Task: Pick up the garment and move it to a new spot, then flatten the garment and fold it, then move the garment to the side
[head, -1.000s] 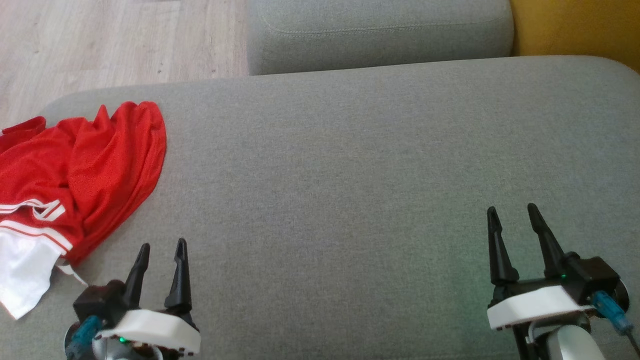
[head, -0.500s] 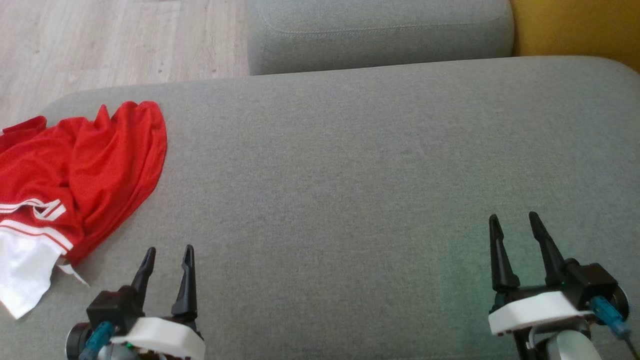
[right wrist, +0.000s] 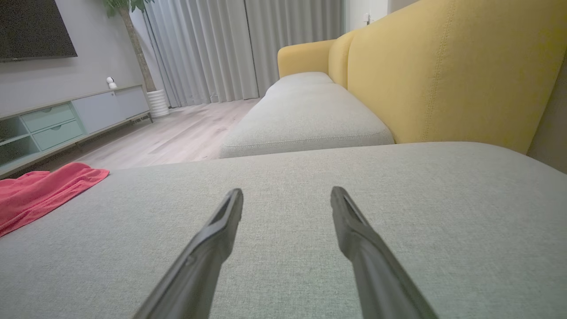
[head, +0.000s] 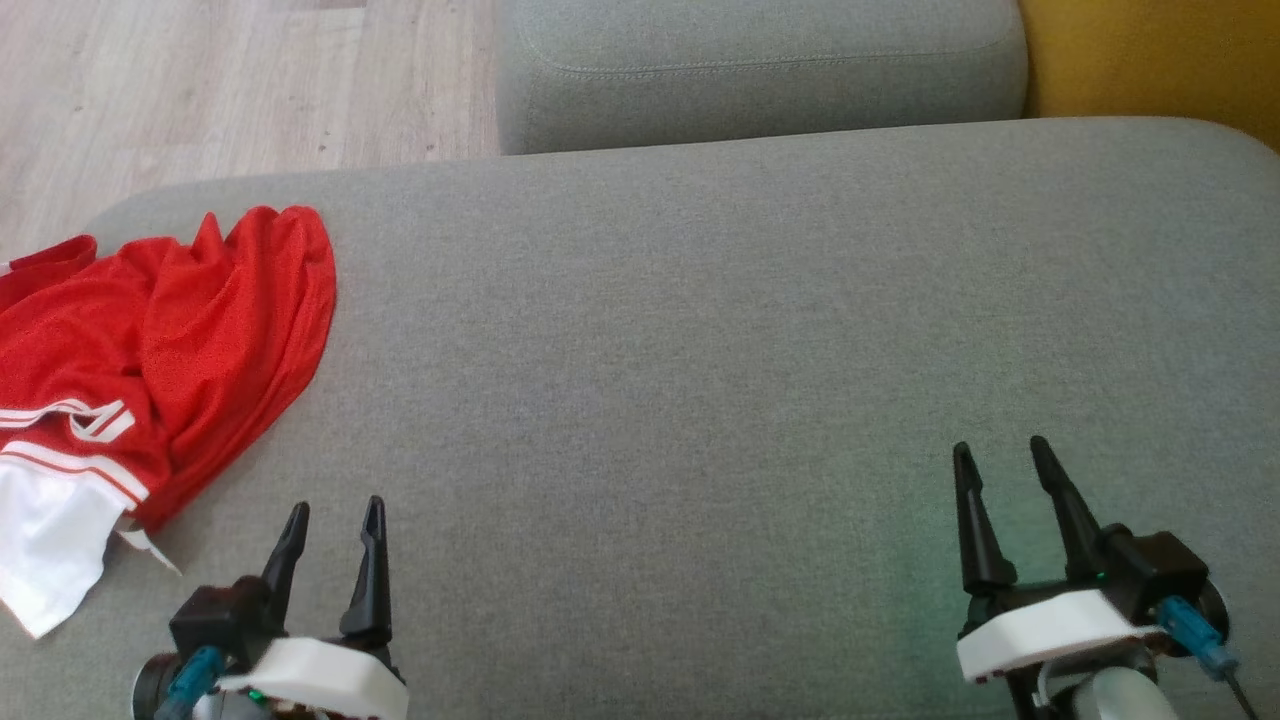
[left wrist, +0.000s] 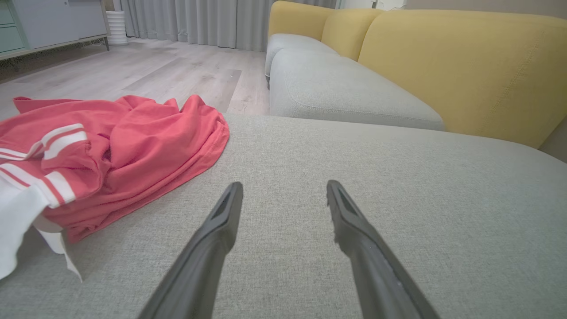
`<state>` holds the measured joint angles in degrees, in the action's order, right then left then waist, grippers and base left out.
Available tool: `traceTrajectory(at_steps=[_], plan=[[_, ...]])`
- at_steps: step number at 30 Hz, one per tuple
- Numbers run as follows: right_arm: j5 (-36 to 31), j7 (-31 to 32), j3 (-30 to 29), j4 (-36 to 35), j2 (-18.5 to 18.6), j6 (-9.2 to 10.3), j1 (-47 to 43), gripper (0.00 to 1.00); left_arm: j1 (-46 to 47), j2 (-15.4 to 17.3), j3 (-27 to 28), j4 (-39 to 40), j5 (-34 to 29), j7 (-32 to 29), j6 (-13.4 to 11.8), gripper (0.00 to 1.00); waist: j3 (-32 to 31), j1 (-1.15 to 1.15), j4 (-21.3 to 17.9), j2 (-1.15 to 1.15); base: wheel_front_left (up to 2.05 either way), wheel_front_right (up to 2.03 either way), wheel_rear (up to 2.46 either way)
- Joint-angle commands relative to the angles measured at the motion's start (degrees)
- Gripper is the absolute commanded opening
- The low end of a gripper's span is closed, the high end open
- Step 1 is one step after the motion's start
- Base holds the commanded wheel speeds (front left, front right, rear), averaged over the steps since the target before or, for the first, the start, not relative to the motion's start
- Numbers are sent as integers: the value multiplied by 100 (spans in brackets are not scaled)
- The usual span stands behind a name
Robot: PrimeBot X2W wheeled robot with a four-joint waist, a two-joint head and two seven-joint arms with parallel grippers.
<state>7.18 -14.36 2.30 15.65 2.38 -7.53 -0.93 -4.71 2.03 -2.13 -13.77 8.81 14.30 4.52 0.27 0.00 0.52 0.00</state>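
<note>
Hovering over the grey seat cushion (head: 700,350), both of my grippers have their fingers spread wide with nothing between them. My left gripper (head: 336,504) sits at the lower left of the head view, fingers pointing away from me. My right gripper (head: 1000,444) sits at the lower right, likewise wide apart and empty.

The garment (head: 150,340) is red mesh with white stripes and a white panel. It lies crumpled at the left end of the cushion, the white part nearest me, and it runs past the left edge of the head view. It is near my left gripper, up and to the left of the fingertips and apart from them. In my left wrist view it lies to the left of my fingers, with a strip of bare cushion between. It is well apart from my right gripper, with a long stretch of bare cushion between.

Beyond the cushion are a second grey seat cushion (head: 760,70), a pale wood floor (head: 240,90) and a yellow backrest (head: 1150,60).
</note>
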Motion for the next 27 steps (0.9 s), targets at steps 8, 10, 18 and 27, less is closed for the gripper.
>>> traceTrajectory(at_steps=[8,10,18,27], plan=[[105,-63,249,-139,50,4,108,100,231,85,155,101,30,70,0,100,2,0,113,0,0,0,0],[114,-63,273,-155,50,4,87,100,257,85,136,97,42,70,-4,100,-3,0,244,0,0,0,0],[154,-63,388,-179,50,4,25,100,180,85,103,22,105,70,-70,100,-67,0,1222,0,0,0,0],[138,-63,696,-111,50,4,229,100,21,85,356,64,161,70,-72,100,-37,0,2028,0,0,0,0]])
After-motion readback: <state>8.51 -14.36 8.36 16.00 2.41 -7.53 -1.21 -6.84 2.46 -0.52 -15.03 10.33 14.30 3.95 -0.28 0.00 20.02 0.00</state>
